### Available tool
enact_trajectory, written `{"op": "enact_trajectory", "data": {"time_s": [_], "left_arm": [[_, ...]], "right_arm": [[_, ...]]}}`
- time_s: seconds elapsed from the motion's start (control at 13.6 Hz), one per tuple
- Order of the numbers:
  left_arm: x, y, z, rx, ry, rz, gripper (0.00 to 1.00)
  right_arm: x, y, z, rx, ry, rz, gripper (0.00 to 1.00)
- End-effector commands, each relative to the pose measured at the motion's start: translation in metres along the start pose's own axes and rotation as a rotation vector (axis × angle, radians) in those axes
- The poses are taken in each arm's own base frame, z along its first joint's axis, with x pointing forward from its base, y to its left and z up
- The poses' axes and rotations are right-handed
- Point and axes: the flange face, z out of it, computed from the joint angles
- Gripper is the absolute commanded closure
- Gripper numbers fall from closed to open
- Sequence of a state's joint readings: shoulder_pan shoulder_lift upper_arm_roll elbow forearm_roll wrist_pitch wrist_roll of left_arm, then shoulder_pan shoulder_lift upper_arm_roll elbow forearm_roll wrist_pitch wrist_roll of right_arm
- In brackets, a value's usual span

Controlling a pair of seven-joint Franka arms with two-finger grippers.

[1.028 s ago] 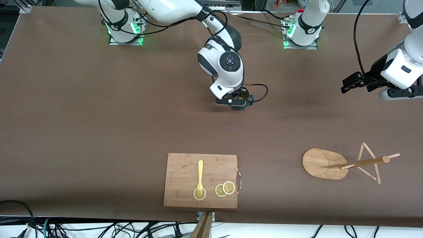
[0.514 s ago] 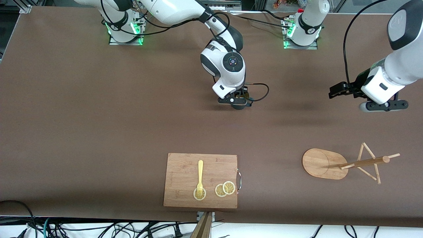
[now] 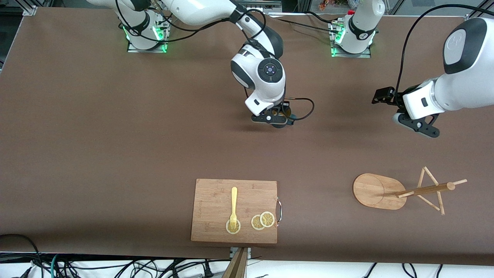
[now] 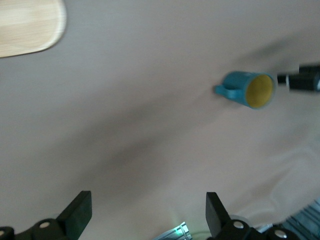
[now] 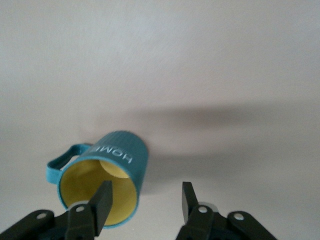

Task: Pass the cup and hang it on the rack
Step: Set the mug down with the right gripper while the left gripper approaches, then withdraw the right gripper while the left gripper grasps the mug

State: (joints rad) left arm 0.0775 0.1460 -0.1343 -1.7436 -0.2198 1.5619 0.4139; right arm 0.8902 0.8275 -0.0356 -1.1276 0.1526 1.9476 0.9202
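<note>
Front view puts the cutting board (image 3: pixel 234 211) nearest the camera, lying flat on the tabletop (image 3: pixel 96 154) with a yellow fork (image 3: pixel 233 206) and three lemon slices (image 3: pixel 262 220) on it; the fork's tines rest on one slice. The rack (image 3: pixel 401 191) lies beside the cutting board, toward the left arm's end of the tabletop and about as near the camera; its oval base points toward the board and its pole and pegs point away from it.

Farther from the camera than the cutting board, around the middle of the tabletop, sits the cup (image 5: pixel 102 181). In the front view it is almost wholly hidden under the right arm's wrist. The right gripper (image 5: pixel 144 202) is low over it with its jaws apart: in the right wrist view one finger sits just inside the yellow mouth at the rim, the other stands clear outside the teal wall, and neither presses the wall, so the cup is released. Its handle sticks out on the side away from the outer finger.

The left gripper (image 3: pixel 380 96) hangs above bare tabletop, farther from the cutting board than the rack and well apart from the cup, with its jaws spread wide and holding nothing. The left wrist view shows the cup (image 4: pixel 248 89) ahead of it, handle turned toward the rack's base (image 4: pixel 27 25).
</note>
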Motion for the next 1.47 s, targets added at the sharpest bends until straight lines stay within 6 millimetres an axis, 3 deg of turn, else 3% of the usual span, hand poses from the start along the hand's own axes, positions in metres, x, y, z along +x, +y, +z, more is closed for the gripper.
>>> {"op": "enact_trajectory", "data": {"time_s": [0.0,0.15,0.22,0.51,0.73,0.88,1.03,1.25,1.39], "left_arm": [[-0.009,-0.008,0.045,-0.141,0.002,0.16,0.0],[-0.033,-0.015,0.083,-0.235,0.107,0.259,0.0],[-0.043,-0.02,0.101,-0.277,0.159,0.311,0.0],[-0.044,-0.029,0.179,-0.394,0.43,0.639,0.0],[-0.012,-0.013,0.231,-0.433,0.6,0.875,0.0],[0.007,-0.001,0.285,-0.508,0.763,0.944,0.0],[0.021,0.006,0.322,-0.529,0.888,1.008,0.0],[0.039,0.025,0.346,-0.548,0.908,1.121,0.0],[0.059,0.03,0.35,-0.526,0.941,1.21,0.0]], "right_arm": [[0.05,0.058,-0.073,0.012,-0.035,-0.002,0.23],[0.082,0.102,-0.115,0.017,-0.035,-0.051,0.0],[0.092,0.123,-0.136,0.016,-0.036,-0.069,0.0],[0.148,0.221,-0.18,-0.001,-0.057,0.073,0.0],[0.145,0.275,-0.219,0.008,-0.049,0.04,0.0],[0.136,0.329,-0.25,0.004,-0.04,-0.007,0.0],[0.127,0.379,-0.279,0.008,-0.045,-0.061,0.0],[0.111,0.423,-0.308,0.007,-0.06,-0.091,0.0],[0.098,0.439,-0.314,0.011,-0.056,-0.09,0.0]]}}
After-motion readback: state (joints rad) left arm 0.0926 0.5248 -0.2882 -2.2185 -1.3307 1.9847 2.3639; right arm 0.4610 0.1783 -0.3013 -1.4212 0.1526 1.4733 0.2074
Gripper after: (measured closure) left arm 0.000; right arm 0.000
